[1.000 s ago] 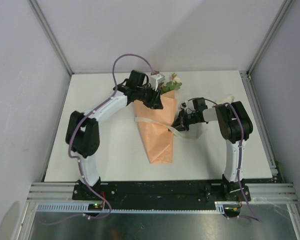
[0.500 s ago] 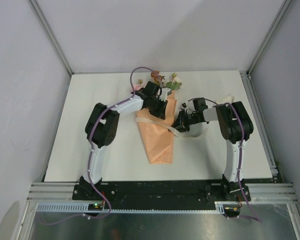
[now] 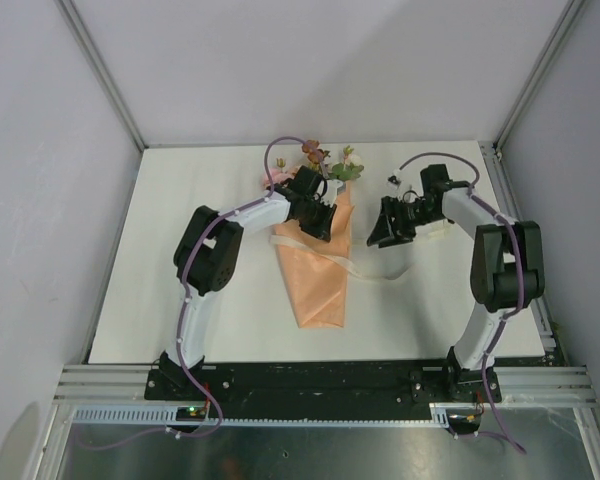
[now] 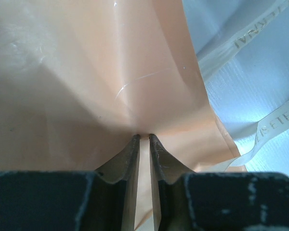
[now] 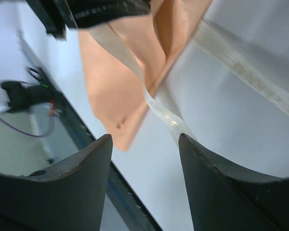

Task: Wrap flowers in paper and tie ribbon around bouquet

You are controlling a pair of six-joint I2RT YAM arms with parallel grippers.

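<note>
Bouquet (image 3: 315, 260) lies at the table's (image 3: 180, 300) centre, wrapped: left gripper (image 3: 318, 222) pinches the paper (image 3: 315, 300) near 12 o'clock, below the flowers (image 3: 330, 162). Ribbon (image 3: 365, 270) crosses it loose (no knot visible), trailing toward 3 o'clock, where right gripper (image 3: 380, 236) hangs spread, empty. Tying remains.

**Top view:** fixed high at 6 o'clock, looking down on the whole table (image 3: 145, 300). **Left wrist:** close against the paper (image 4: 86, 72). **Right wrist:** low, facing 8 o'clock. All three share paper and ribbon (image 5: 166, 118).
</note>
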